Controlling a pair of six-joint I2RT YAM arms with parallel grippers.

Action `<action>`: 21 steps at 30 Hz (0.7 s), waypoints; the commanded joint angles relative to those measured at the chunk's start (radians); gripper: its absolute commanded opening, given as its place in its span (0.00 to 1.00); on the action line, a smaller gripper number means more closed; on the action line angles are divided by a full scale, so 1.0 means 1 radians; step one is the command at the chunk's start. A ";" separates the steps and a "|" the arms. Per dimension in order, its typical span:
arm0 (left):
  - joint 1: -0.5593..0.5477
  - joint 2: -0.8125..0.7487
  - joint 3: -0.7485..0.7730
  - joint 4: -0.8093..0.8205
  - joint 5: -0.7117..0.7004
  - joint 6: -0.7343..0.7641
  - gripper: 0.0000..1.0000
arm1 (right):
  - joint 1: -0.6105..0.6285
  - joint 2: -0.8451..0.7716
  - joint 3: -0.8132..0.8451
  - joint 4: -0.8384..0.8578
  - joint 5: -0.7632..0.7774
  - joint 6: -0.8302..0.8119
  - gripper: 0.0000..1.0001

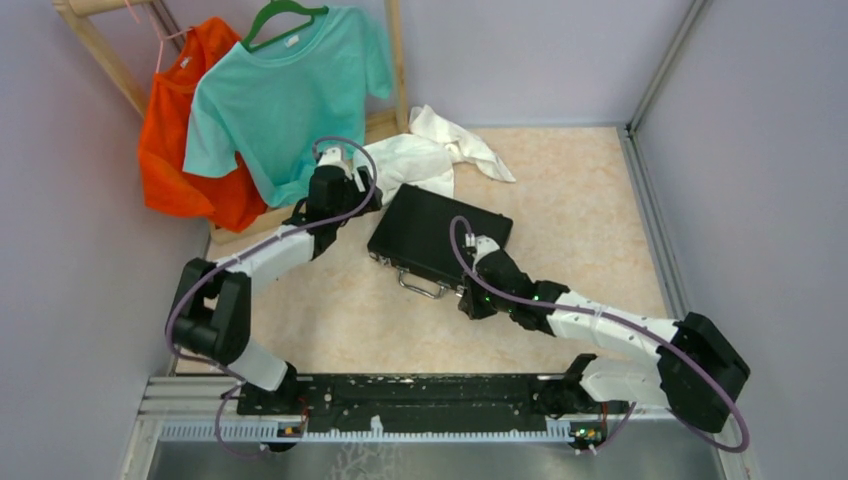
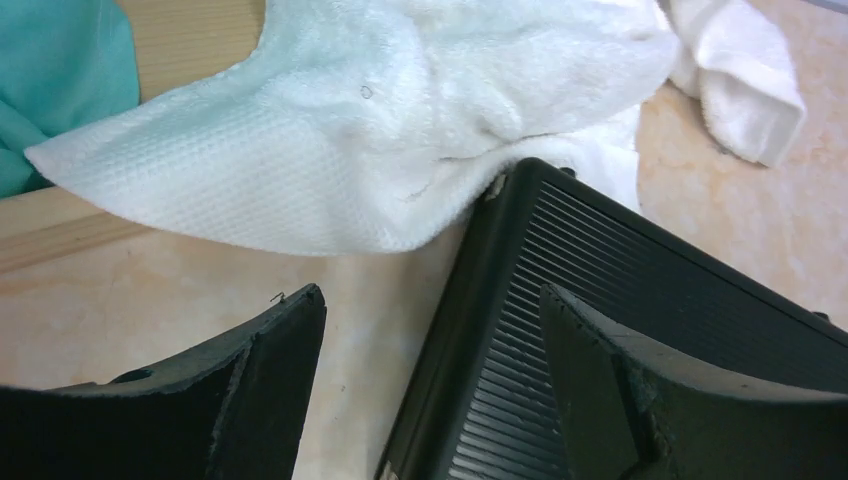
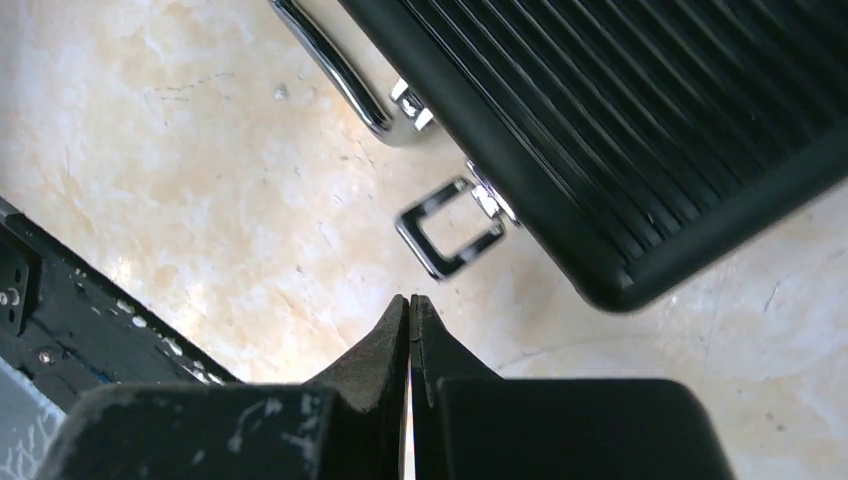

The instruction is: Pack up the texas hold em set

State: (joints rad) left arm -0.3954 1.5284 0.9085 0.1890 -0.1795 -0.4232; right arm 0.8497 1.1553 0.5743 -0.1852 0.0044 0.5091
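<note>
Nearest us, the right pincer is clenched on nothing, just short of a silver latch on the closed black case lying mid-bench. Beyond, we see the left pincer spread wide over the case's far corner, beside the white cloth.

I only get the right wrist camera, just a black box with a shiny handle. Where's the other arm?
Observer: The left gripper hangs at the far left corner of the case, jaws open, straddling the case's edge from above.
Kid: Is anything else back there?
Observer: A white cloth lies bunched behind the case, and its edge meets that same corner.
Kid: What's behind the cloth?
Observer: A teal shirt and an orange shirt hang on a wooden rack.
</note>
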 commanded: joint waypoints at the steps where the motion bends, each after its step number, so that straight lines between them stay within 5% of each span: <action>1: 0.024 0.108 0.033 -0.021 0.079 -0.013 0.83 | 0.012 -0.095 -0.088 0.133 0.071 0.101 0.00; 9: 0.024 0.210 -0.048 0.023 0.168 -0.062 0.82 | -0.103 -0.015 -0.129 0.208 0.054 0.071 0.00; 21: -0.051 0.048 -0.297 0.098 0.226 -0.139 0.78 | -0.311 0.057 0.018 0.175 0.033 -0.059 0.00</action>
State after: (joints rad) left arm -0.3660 1.6001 0.6750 0.3332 -0.0860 -0.5392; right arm 0.6170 1.1934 0.4923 -0.0906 -0.0483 0.5179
